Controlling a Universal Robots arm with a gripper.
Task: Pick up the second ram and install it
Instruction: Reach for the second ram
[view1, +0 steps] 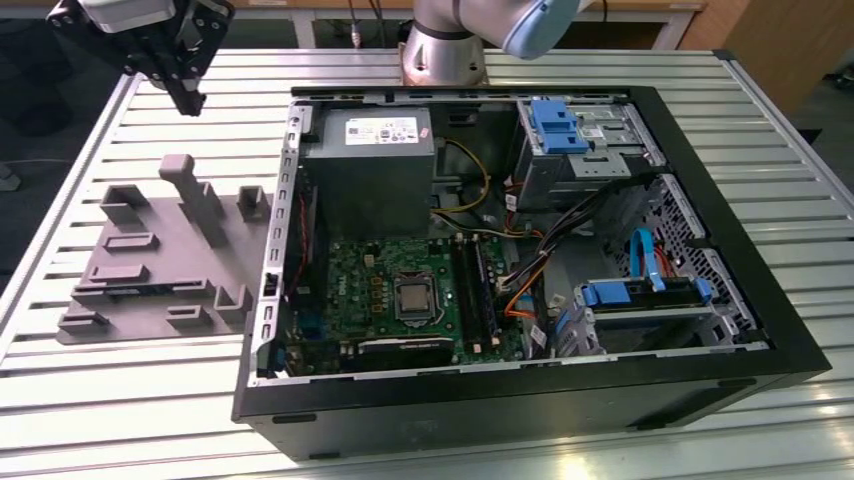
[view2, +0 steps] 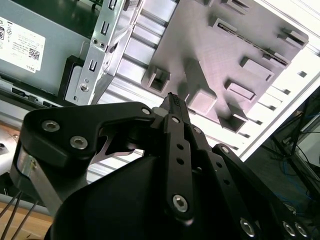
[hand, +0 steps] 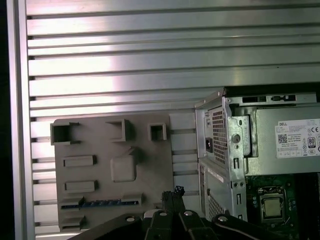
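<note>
- One hand (view1: 187, 98) hangs in the upper left of the exterior view, high over the slatted worktop (view1: 160, 400), tips pointing down and touching nothing.
- Its fingers (view2: 176, 150) are drawn narrow, tips together, with nothing held between them.
- The second ram (hand: 100, 203) stands on edge in a long slot of the grey holder plate (hand: 145, 165). In the first wrist view it reads as a thin dark strip with bluish flecks.
- Standing it upright likely leaves its long faces free for a pinch from above.
- In the exterior view the holder plate lies at the left of the frame, just beside the open computer case (view1: 534, 405). I judge this keeps the carry short.
- The case lies on its side with the motherboard (view1: 387, 270) facing up, probably so a stick can be pressed straight down.
- Long black memory slots (view1: 470, 285) run beside the processor socket at centre frame. Whether a stick already sits in them I cannot tell.
- The pickup is not yet made.
</note>
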